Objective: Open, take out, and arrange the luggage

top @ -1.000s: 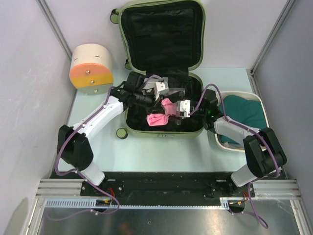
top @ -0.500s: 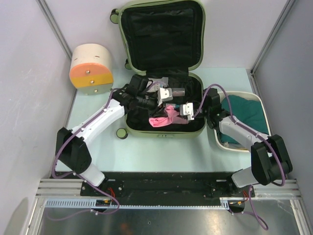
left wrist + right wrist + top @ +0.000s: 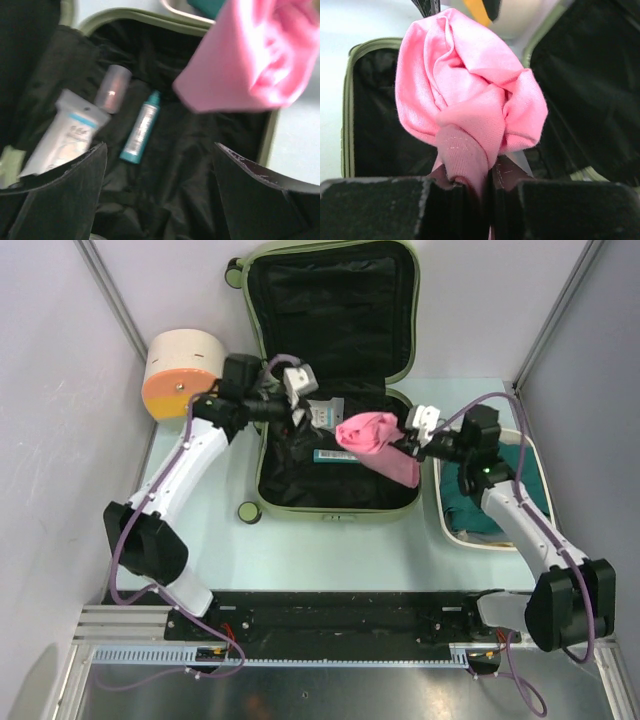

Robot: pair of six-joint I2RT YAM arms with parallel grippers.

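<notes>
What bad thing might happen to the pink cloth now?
The right gripper pinches only one end of the pink cloth, so the cloth might slip out and drop into the luggage. Its hanging part might also snag on the rim of the white basin.

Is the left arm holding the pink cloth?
No, the right fingers pinch the cloth; the left fingers stand open and empty.

walls [image 3: 50, 440]: pale grey | table [image 3: 330, 550]: pale mint | front: metal rail [image 3: 340, 661]
</notes>
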